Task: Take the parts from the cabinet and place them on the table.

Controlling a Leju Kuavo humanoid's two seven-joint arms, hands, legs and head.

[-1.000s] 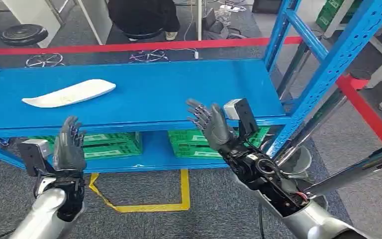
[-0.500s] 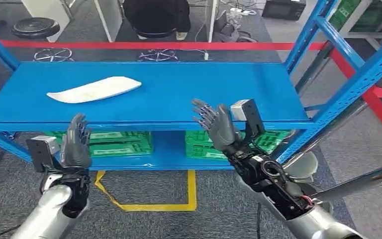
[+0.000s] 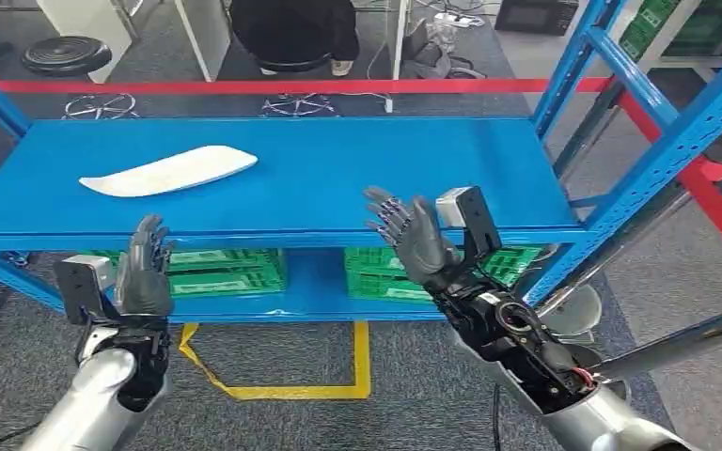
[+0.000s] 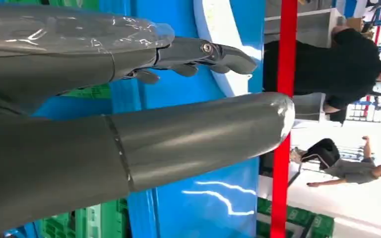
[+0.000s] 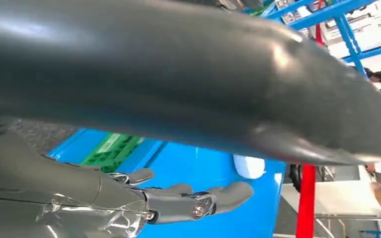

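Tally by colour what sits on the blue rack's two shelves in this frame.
White: 1, the long white part on the top shelf.
Green: 4, the crates and on the lower shelf.
Total: 5.

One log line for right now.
left robot hand: open | right robot hand: open | long white curved part: on blue shelf, untouched

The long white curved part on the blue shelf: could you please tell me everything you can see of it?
The long white curved part is a slim, shallow, boat-like shell, smooth and matt, plastic by its look, tapering to rounded ends. It lies flat on the left half of the blue metal shelf, slanted, its right end farther from the robot. Nothing touches it but the shelf. The left hand and right hand are both raised in front of the shelf's near edge, apart from it, holding nothing.
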